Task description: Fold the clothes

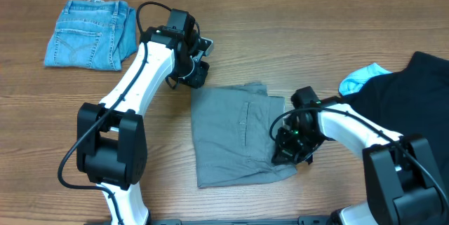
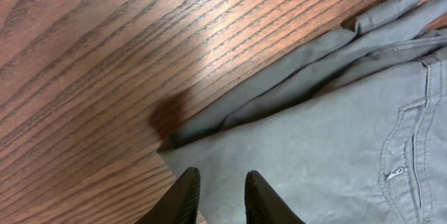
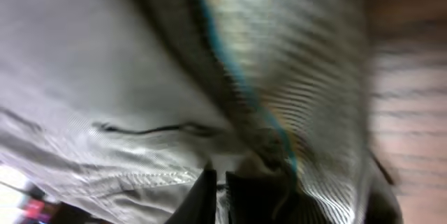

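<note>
The grey-green shorts (image 1: 235, 137) lie folded flat at the table's middle. They also show in the left wrist view (image 2: 328, 140), with stacked layers and a fly seam. My left gripper (image 1: 197, 75) is mostly shut and empty. It hovers just over the shorts' far left corner (image 2: 218, 182). My right gripper (image 1: 289, 149) is at the shorts' right edge. In the blurred right wrist view it (image 3: 221, 182) is shut on a fold of the shorts (image 3: 105, 77). A black garment (image 1: 414, 92) and a light blue one (image 1: 361, 78) lie at the right.
A small blue denim pair (image 1: 88, 34) lies folded at the far left. The wooden table (image 1: 316, 36) shows bare between the garments, and in the left wrist view (image 2: 105, 56) left of the shorts' corner.
</note>
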`<state>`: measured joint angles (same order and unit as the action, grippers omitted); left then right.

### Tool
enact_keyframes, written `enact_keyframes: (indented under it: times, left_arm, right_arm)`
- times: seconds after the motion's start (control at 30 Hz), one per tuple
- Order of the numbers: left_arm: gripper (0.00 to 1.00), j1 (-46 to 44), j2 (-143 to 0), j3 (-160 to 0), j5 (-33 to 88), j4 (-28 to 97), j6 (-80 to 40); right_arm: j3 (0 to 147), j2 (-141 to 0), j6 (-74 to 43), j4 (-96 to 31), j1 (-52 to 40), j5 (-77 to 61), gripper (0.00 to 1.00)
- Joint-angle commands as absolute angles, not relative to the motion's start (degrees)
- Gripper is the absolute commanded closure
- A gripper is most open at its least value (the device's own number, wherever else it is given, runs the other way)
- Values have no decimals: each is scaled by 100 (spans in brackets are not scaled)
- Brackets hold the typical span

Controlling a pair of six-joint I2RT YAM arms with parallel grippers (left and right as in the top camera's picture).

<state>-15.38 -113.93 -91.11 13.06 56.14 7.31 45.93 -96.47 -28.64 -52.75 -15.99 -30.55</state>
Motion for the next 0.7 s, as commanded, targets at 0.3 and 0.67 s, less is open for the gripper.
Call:
enact_keyframes:
  times: [0.3, 0.67]
  left_arm:
    - [46, -1568, -11410, -9072, 1308, 5655, 770]
    - [37, -1575, -11410, -9072, 1315, 5697, 755]
  right_arm:
    - [5037, -9828, -3487, -3800, 176, -1612, 93]
    - [6427, -9771, -2040, -5885, 187, -2099, 72]
